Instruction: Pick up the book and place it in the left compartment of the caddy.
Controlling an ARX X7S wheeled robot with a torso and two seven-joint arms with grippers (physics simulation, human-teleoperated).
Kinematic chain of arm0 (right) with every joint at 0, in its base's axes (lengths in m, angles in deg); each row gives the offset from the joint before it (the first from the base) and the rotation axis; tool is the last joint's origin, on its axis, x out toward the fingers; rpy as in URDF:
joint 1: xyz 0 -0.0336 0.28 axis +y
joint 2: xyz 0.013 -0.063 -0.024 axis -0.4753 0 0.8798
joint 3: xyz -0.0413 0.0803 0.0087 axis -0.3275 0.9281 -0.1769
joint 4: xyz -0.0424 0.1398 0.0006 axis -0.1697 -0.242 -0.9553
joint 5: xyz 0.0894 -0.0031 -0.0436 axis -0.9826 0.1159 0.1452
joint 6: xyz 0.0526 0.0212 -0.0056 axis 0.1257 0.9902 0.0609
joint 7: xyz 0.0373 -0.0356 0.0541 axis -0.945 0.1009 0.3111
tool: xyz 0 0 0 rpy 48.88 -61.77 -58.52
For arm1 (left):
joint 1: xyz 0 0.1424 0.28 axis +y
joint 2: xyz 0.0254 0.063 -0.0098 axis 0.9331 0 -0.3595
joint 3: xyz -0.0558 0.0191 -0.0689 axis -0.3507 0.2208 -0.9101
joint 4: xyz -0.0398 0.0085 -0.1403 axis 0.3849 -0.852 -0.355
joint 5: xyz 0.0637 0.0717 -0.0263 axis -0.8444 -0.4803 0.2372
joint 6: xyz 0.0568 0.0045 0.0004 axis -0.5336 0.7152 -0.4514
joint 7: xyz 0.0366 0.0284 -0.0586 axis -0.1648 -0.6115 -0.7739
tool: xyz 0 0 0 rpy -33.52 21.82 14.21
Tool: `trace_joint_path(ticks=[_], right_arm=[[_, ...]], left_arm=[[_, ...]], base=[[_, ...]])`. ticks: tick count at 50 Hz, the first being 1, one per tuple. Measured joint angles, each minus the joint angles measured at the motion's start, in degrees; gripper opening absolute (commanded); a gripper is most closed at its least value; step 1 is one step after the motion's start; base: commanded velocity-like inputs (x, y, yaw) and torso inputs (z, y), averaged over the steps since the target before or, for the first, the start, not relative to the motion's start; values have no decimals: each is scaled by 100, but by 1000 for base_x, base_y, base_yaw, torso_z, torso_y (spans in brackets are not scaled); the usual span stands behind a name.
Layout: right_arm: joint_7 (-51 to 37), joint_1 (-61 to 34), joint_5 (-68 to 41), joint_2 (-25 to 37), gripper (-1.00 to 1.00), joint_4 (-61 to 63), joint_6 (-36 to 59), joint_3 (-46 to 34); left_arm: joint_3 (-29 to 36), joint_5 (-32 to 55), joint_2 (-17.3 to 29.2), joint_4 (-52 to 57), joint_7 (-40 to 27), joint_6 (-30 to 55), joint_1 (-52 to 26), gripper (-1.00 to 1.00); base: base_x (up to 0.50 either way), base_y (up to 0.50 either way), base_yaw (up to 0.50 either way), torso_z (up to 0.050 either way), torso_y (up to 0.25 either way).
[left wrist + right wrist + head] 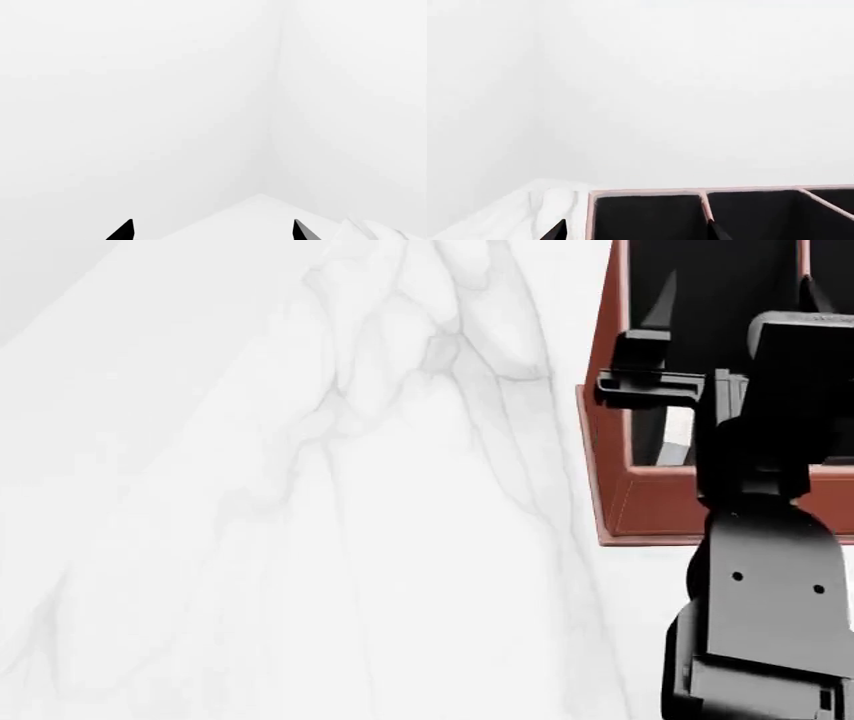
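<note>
The reddish-brown caddy [641,505] with a black interior stands at the far right of the head view. My right gripper [737,295] hovers over its left compartment [707,330], open and empty, with one fingertip on each side of the slot. The right wrist view shows the caddy's pale rim [647,192], that black slot [647,217] and my right gripper [636,231]. A small white patch [675,430] shows inside the slot under the arm; it looks like the book's page edges, but I cannot tell for sure. My left gripper [213,231] is open, empty and faces bare white walls.
The white marble table [334,540] fills the left and middle of the head view. My right arm [767,620] covers the caddy's near right part. A divider [704,205] separates the slot from the neighbouring compartment.
</note>
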Motion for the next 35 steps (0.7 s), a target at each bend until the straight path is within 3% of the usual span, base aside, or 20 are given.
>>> trace_joint_path(ticks=[16, 35], right_arm=[[45, 899, -32, 3, 100, 2352, 34, -140], [39, 1327, -28, 94, 100, 3198, -540, -268]], left_arm=[[29, 10, 21, -3, -19, 9, -30, 100], [66, 9, 36, -11, -26, -29, -20, 100]], base=[[0, 0, 0, 0, 0], [0, 0, 0, 0, 0]])
